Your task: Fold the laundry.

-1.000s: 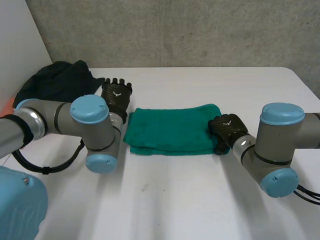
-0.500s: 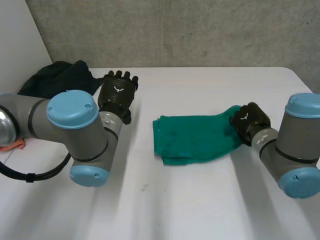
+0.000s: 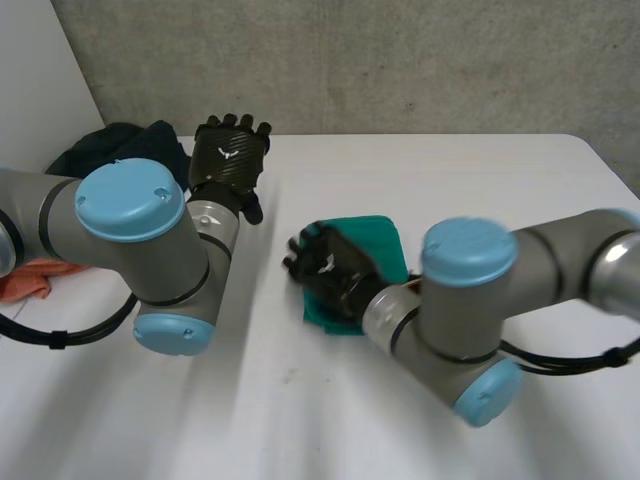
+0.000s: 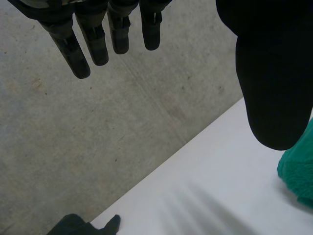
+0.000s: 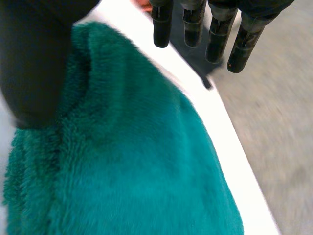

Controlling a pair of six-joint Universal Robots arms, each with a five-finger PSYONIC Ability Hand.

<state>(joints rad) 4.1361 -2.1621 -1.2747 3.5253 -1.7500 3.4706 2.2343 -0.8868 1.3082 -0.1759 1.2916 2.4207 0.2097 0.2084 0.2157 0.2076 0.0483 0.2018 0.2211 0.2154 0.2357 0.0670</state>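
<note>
A green towel (image 3: 377, 238) lies folded into a small bundle at the middle of the white table (image 3: 480, 180). My right hand (image 3: 330, 268) rests over the towel's left part, fingers pointing left. In the right wrist view that right hand (image 5: 215, 34) is open, with straight fingers above the towel (image 5: 137, 171) and the thumb beside a raised fold. My left hand (image 3: 228, 165) is lifted near the table's back left, apart from the towel. Its fingers (image 4: 98, 39) are straight and hold nothing, and an edge of the towel (image 4: 299, 176) shows beyond the thumb.
A pile of dark clothing (image 3: 120, 145) sits at the table's back left corner, behind my left arm, and its tip (image 4: 83, 226) shows in the left wrist view. An orange cloth (image 3: 30, 280) lies at the left edge. A concrete wall stands behind the table.
My right hand swept from the towel's right end leftwards, carrying that end over so the towel is now a shorter bundle, and its fingers opened. My left hand rose and drew back.
</note>
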